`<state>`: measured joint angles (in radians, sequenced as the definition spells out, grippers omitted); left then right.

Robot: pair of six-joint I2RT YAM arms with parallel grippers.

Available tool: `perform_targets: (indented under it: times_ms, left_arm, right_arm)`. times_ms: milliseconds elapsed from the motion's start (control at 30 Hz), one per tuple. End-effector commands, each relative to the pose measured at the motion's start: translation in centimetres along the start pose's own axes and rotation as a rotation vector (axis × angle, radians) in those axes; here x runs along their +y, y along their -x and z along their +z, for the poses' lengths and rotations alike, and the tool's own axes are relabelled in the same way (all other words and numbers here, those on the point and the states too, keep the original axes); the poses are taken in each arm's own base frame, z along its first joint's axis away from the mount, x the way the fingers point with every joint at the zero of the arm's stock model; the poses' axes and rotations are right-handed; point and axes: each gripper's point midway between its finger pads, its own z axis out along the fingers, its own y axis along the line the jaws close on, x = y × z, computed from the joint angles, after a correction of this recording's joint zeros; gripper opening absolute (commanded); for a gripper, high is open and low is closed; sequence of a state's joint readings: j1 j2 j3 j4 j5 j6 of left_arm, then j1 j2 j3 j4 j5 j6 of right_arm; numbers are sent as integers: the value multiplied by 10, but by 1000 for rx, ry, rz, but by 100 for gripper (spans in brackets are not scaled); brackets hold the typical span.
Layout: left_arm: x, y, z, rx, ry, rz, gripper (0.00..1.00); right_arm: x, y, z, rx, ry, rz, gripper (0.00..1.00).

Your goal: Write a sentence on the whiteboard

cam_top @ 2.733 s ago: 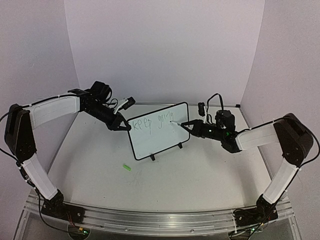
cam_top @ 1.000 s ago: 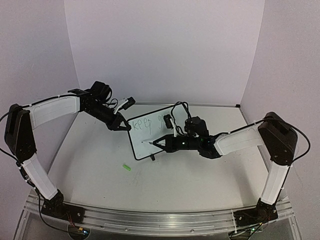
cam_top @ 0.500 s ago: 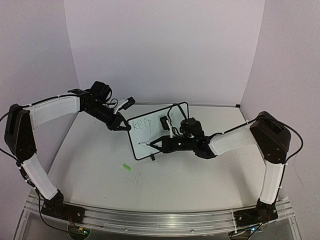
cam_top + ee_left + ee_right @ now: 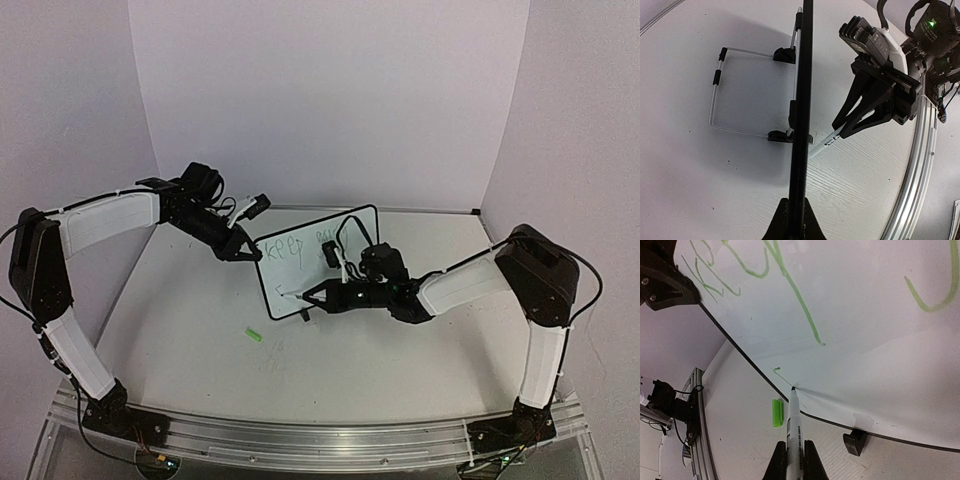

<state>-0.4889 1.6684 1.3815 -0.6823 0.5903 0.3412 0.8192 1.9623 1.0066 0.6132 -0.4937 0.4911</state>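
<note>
whiteboard (image 4: 290, 272) stands upright mid-table, left tool (image 4: 244, 254) clamped on its frame at 10 o'clock, right tool (image 4: 309, 293) clamped on marker (image 4: 793, 426) reaching in from 3 o'clock, tip at the board's 7 o'clock corner below the green sentence (image 4: 282, 249), green cap (image 4: 254, 335) on table (image 4: 190, 300) at 7 o'clock.

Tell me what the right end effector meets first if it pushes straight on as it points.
The whiteboard. The marker gripped in the right end effector points its tip at the board's face close to the bottom frame, apparently touching, though depth is hard to judge.
</note>
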Motion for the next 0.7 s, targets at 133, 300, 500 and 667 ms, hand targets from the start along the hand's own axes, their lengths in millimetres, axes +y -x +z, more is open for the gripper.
perform_targets:
  times_ms: [133, 300, 500, 667]
  left_arm:
    - [13, -12, 4, 57, 63, 5, 0]
    - [13, -12, 4, 56, 64, 5, 0]
    - [13, -12, 4, 56, 64, 5, 0]
    - [14, -12, 5, 57, 63, 4, 0]
  right_arm:
    - [4, 21, -10, -74, -18, -16, 0]
    - [0, 10, -2, -39, -8, 1, 0]
    - [-5, 6, 3, -25, -16, 5, 0]
    - [-6, 8, 7, -25, -15, 0, 0]
